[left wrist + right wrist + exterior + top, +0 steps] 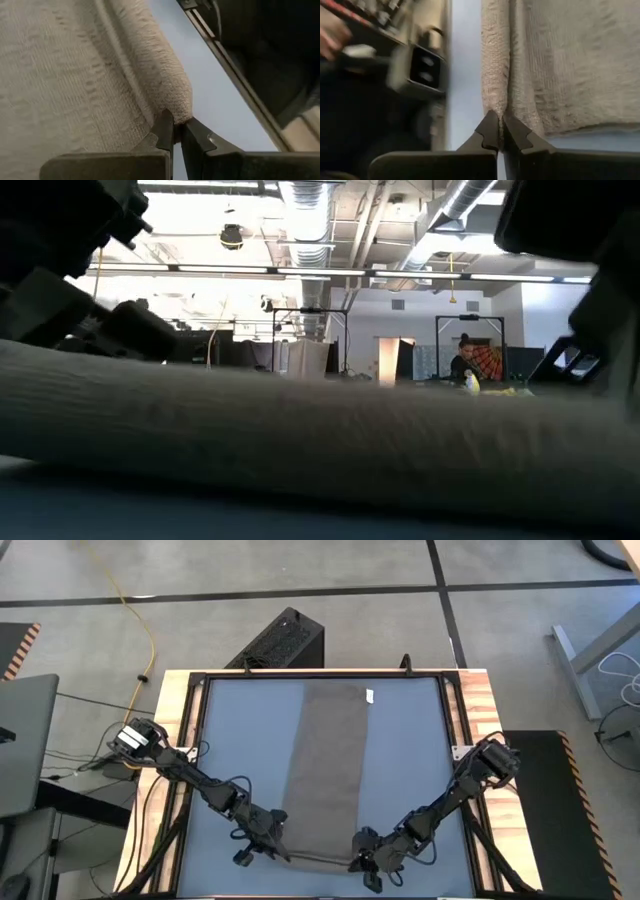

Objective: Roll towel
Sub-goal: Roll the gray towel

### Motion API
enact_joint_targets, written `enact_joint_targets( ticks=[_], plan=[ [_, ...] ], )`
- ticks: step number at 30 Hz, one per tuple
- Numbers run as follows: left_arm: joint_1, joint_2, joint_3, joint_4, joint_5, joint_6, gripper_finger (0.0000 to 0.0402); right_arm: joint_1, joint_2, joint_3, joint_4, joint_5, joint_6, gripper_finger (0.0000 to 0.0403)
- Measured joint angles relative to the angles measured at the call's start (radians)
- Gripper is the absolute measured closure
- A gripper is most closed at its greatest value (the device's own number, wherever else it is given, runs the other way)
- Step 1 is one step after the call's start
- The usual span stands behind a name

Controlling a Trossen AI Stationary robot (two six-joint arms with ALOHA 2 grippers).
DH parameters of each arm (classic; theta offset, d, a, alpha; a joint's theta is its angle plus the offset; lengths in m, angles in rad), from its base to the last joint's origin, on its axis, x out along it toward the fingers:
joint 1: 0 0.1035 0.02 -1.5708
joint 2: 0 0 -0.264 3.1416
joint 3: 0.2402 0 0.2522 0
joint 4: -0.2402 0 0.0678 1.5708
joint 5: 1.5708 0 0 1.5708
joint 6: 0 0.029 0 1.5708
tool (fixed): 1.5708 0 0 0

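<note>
Taupe towel [328, 775] laid lengthwise mid-frame, first fold started at bottom edge. Left gripper [177, 134] and right gripper [501, 129] pinched on its corners. Thin pinches, could slip, uneven roll.

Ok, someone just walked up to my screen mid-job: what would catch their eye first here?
The long taupe towel lying lengthwise down the middle of the blue table, its small white tag at the far end. Next, both arms meeting at its near end: the left gripper and the right gripper are each shut on a corner of the towel's near edge, where a first small fold has formed.
</note>
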Motion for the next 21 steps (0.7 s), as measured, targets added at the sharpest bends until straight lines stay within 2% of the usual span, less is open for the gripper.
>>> enact_joint_targets(
  ticks=[4,12,21],
  plan=[
    [-0.003,0.000,0.000,0.016,0.052,-0.073,0.0400,-0.016,-0.017,0.001,0.033,-0.021,0.115,0.0381],
    [-0.007,0.004,0.000,-0.023,0.040,-0.238,0.0400,-0.060,-0.017,0.001,0.020,-0.021,0.332,0.0380],
    [-0.002,0.004,-0.001,-0.053,0.045,-0.227,0.0330,-0.087,-0.012,0.003,-0.066,-0.058,0.466,0.0379]
  ],
)
